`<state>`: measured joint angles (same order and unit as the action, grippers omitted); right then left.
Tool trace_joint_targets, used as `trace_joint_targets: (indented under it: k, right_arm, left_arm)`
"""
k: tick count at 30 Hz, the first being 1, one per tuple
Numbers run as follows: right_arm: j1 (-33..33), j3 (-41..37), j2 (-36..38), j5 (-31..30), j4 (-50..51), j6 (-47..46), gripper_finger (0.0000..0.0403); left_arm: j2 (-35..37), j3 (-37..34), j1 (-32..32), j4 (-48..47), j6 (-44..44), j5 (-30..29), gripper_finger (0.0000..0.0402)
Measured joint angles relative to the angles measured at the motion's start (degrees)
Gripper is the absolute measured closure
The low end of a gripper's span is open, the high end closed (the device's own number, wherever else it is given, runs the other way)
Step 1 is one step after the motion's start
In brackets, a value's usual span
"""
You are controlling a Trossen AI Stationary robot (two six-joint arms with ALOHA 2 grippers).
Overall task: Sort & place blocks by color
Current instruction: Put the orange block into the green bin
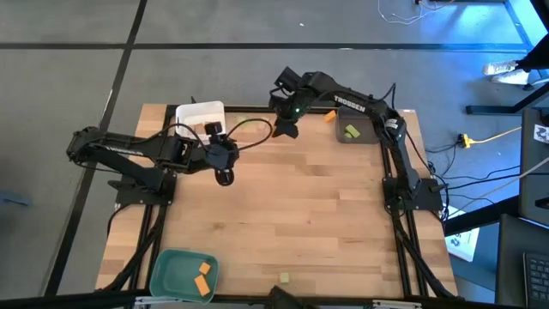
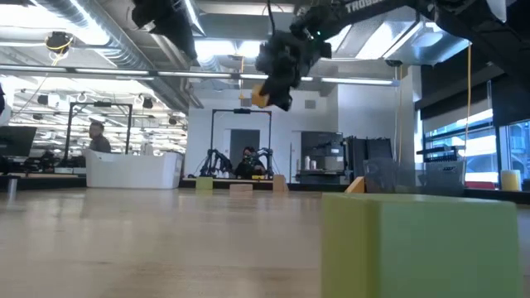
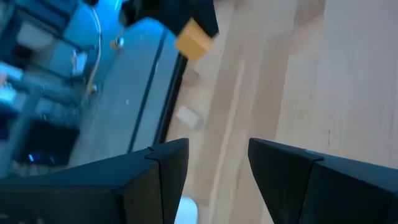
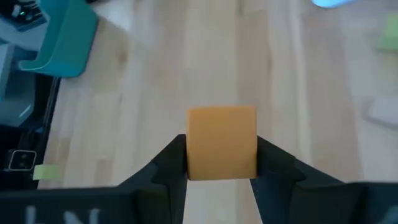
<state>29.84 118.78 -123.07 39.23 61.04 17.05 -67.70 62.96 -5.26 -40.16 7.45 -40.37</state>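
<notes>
From above, you had the right pincer [image 1: 286, 129] up over the far part of the tabletop [image 1: 292, 215], between the white tray [image 1: 200, 112] and the grey tray [image 1: 353, 130]. A green block [image 1: 351, 132] lay in the grey tray, and an orange block [image 1: 329, 115] sat just beside that tray. Your left pincer [image 1: 225, 176] hung over the tabletop, near the white tray. In the teal tray [image 1: 171, 270] at the near left corner lay two orange blocks [image 1: 202, 277]. One small green block [image 1: 284, 277] sat at the near edge.

At table height, you saw the right pincer [image 2: 277, 79] well above the tabletop [image 2: 166, 240], closed on an orange cube [image 2: 259, 98]. A big green block [image 2: 426, 244] filled the near right. Small blocks [image 2: 240, 188] lay far off on the wood.

From the left wrist, your left pincer [image 3: 217, 162] had its fingers [image 3: 168, 165] parted with nothing between them. The orange cube [image 3: 193, 39] showed farther off in the other arm's grip.

From the right wrist, your right pincer [image 4: 221, 152] clamped the orange cube [image 4: 221, 142] between both fingers, above bare wood. The teal tray [image 4: 62, 37] lay beyond.
</notes>
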Motion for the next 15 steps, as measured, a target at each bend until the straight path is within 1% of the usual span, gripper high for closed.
trace_joint_targets:
  k: [6, 9, 12, 15]
  right_arm:
    - [-3.75, 2.13, 0.0, 0.08, 0.07, 1.52, 0.027]
    - [-5.14, 2.98, 0.0, 0.23, 0.04, 1.57, 0.027]
    - [-6.14, 3.27, 0.02, 2.75, -0.35, 1.57, 0.027]
    - [-7.0, 3.29, 0.02, 7.23, -1.33, 1.67, 0.027]
  left_arm:
    - [-0.76, 0.0, 0.0, 6.03, 12.02, 2.35, 0.024]
    - [-0.68, 0.02, 0.0, 9.12, 16.32, 3.97, 0.024]
    - [-0.68, 0.02, 0.27, 11.33, 19.75, 5.72, 0.024]
    - [-0.68, 0.02, 1.09, 13.23, 21.88, 7.97, 0.024]
